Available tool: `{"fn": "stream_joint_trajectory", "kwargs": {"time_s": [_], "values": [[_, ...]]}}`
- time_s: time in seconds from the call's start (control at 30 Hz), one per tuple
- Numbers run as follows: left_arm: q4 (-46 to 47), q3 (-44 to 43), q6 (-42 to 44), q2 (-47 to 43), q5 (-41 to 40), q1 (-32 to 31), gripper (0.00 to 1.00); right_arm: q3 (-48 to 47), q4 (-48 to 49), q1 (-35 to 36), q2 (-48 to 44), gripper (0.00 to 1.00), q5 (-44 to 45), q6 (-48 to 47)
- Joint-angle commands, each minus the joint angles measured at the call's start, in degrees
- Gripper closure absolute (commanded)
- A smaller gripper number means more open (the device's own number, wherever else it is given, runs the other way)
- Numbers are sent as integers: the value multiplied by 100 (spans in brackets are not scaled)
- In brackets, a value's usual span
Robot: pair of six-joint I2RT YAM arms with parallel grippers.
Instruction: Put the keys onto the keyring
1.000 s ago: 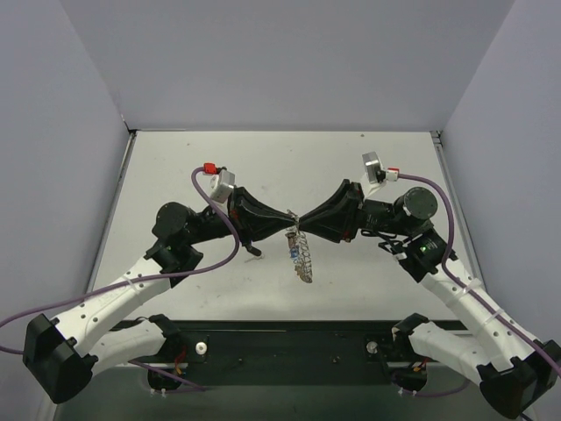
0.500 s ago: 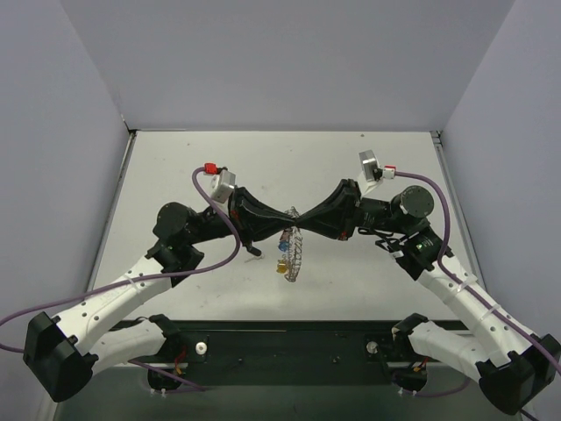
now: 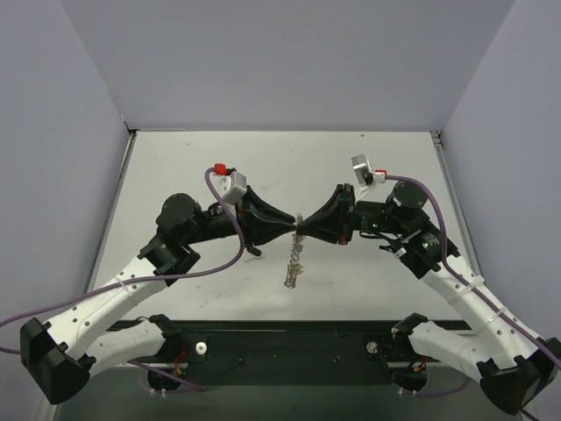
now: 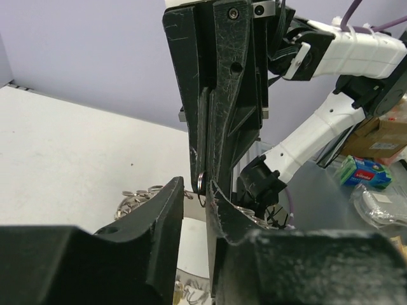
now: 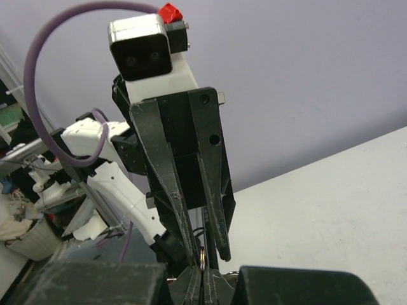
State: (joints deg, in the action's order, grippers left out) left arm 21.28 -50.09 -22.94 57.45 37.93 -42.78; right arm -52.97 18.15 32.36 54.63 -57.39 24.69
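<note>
Your two grippers meet tip to tip above the middle of the table (image 3: 175,167), and the keyring (image 3: 294,257) hangs edge-on below that point, clear of the surface. The right gripper (image 3: 303,231) has its fingers (image 4: 219,146) pressed together on a thin metal loop at the top of the keyring, so it carries the weight. The left gripper (image 3: 289,227) has its fingers (image 4: 166,200) apart, one on each side of that loop and not pinching it. This looks like the hand-over or regrasp step of threading, not a finished key. You cannot make out the keys' coloured heads here, so how many are on the ring is unclear. Next, you likely need the left fingers to close precisely on the loop or a key, while the right grip stays firm so the ring does not swing or drop.
</note>
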Motion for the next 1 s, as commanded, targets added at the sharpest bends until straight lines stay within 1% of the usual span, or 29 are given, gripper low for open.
{"fn": "stream_joint_trajectory", "kwargs": {"time_s": [0.0,0.07,0.2,0.23,0.3,0.33,0.37,0.4,0.5,0.67,0.8,0.83,0.97], "values": [[-633,-528,518,-33,-32,-54,66,-511,-775,42,-93,100,-281,-859],[-896,-686,606,29,64,-54,65,-609,-1197,51,-67,100,-352,-1053],[-1283,-905,852,187,267,-55,65,-750,-1577,51,-84,100,-379,-1422],[-1510,-950,913,205,285,-63,64,-802,-1656,51,-84,100,-379,-1484],[-1984,-1143,1167,275,329,-89,60,-873,-1963,51,-84,100,-396,-1668],[-2118,-1231,1265,302,337,-98,55,-977,-2060,51,-76,100,-414,-1730],[-2406,-1310,1370,328,416,-107,53,-1039,-2340,60,-58,100,-414,-1835],[-2783,-1398,1571,398,451,-125,51,-1109,-2473,60,-14,100,-423,-1932],[-3461,-1776,1985,538,610,-212,49,-1338,-3000,60,108,100,-414,-2283],[-3903,-2066,2259,671,768,-274,45,-1760,-3878,60,320,100,-309,-2890],[-4017,-2154,2267,767,935,-318,44,-1901,-4144,86,417,100,-194,-3022],[-4035,-2172,2415,776,987,-344,44,-1919,-4179,95,434,100,-168,-3049],[-4026,-2251,2426,899,927,-423,45,-1963,-4276,148,469,100,-141,-3093]]}}
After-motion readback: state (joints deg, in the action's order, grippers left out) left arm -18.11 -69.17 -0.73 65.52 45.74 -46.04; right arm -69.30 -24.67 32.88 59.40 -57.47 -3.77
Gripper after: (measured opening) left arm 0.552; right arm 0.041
